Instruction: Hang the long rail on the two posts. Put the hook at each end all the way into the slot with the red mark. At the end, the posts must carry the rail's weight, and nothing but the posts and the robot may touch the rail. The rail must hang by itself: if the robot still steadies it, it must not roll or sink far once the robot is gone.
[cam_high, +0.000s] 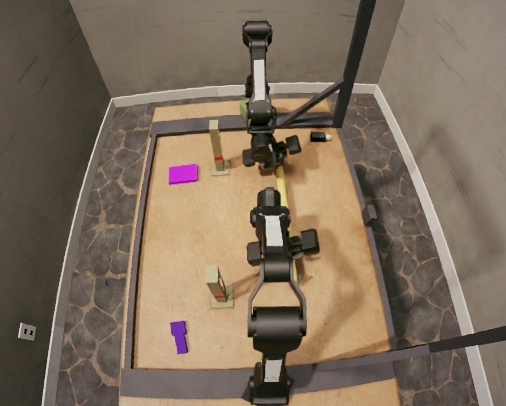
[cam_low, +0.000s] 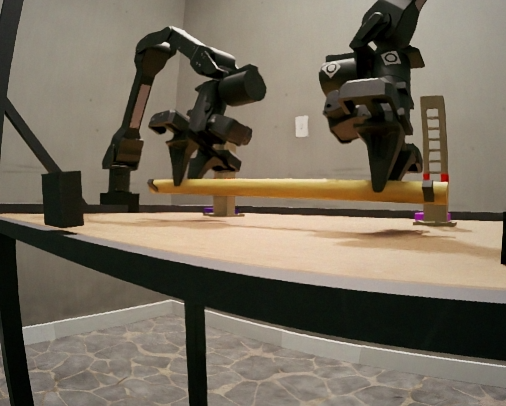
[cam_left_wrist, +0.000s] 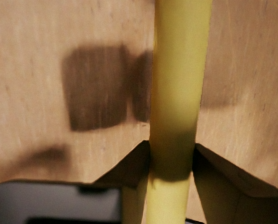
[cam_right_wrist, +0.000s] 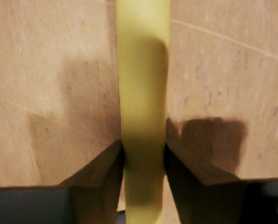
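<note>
The long yellow rail (cam_high: 282, 190) (cam_low: 300, 188) (cam_left_wrist: 181, 75) (cam_right_wrist: 143, 100) is held above the table, roughly parallel to the line of the posts and apart from them. Dark bands show near its ends; the hooks cannot be made out. My left gripper (cam_low: 187, 181) (cam_left_wrist: 169, 148) is shut on the rail near its near end in the top view. My right gripper (cam_low: 388, 184) (cam_right_wrist: 143, 146) is shut on it toward the other end. The near post (cam_high: 214, 280) (cam_low: 223, 204) and the far post (cam_high: 215, 140) (cam_low: 443, 135) stand upright with red marks low down.
A magenta block (cam_high: 183, 174) lies beside the far post and a purple piece (cam_high: 179, 337) near the near post. A small black object (cam_high: 318, 136) lies at the far right. Dark frame bars (cam_high: 350, 65) rise at the table's right corners.
</note>
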